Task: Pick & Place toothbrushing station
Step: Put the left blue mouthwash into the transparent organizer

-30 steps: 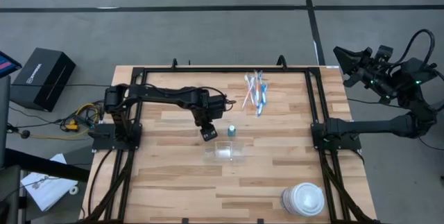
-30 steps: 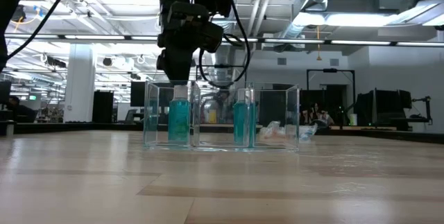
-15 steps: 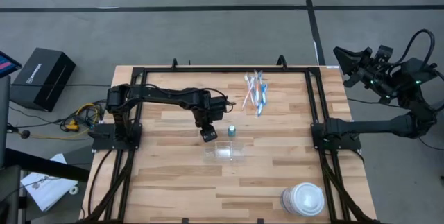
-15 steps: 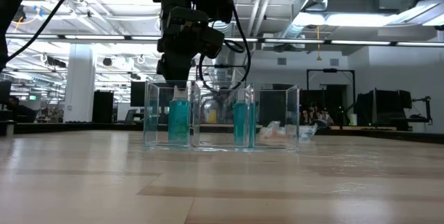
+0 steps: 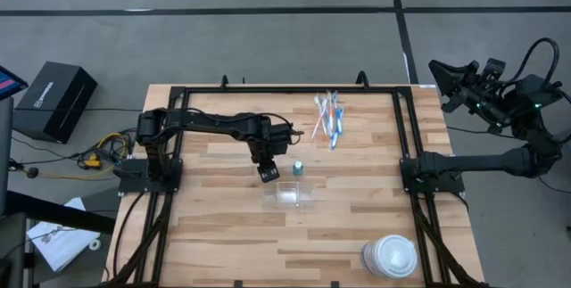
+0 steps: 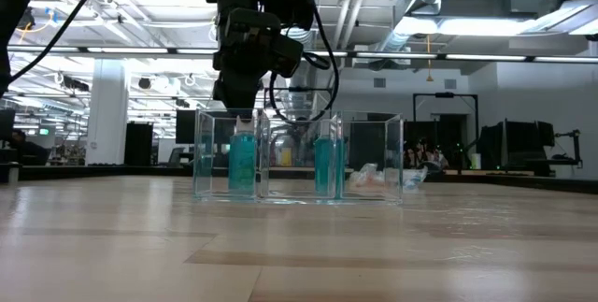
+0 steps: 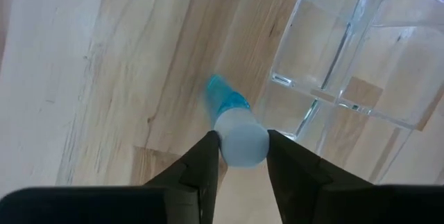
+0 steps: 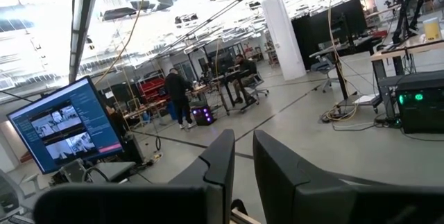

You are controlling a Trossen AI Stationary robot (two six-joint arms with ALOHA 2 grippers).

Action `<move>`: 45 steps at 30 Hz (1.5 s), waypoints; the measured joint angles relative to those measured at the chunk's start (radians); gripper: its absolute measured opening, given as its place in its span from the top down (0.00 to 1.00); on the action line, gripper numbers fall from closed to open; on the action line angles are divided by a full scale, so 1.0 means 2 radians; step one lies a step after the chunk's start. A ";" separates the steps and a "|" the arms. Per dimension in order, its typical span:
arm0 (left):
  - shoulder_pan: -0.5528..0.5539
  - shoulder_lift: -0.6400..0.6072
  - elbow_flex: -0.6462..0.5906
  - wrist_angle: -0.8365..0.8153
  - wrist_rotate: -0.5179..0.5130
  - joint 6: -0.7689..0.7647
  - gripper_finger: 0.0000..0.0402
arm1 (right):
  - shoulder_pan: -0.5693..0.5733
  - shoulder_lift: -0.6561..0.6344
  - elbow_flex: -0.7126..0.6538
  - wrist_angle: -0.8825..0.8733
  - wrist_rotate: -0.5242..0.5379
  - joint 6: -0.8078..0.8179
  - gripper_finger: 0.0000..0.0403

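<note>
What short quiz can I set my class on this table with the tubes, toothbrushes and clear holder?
1. True or false: the toothbrushes lie inside the clear holder.
2. What sits between the left gripper's fingers? A: a toothbrush. B: a tube. C: the white lidded container.
3. Fill in: the other tube stands upright ___ the holder.

Key: 1 false, they lie in a bunch on the table, apart from the holder. 2 B, the fingers press on its white cap. 3 outside.
</note>
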 joint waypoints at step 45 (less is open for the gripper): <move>-0.090 -0.098 0.058 0.063 -0.009 -0.018 0.79 | 0.000 -0.015 -0.001 -0.053 -0.024 -0.111 0.88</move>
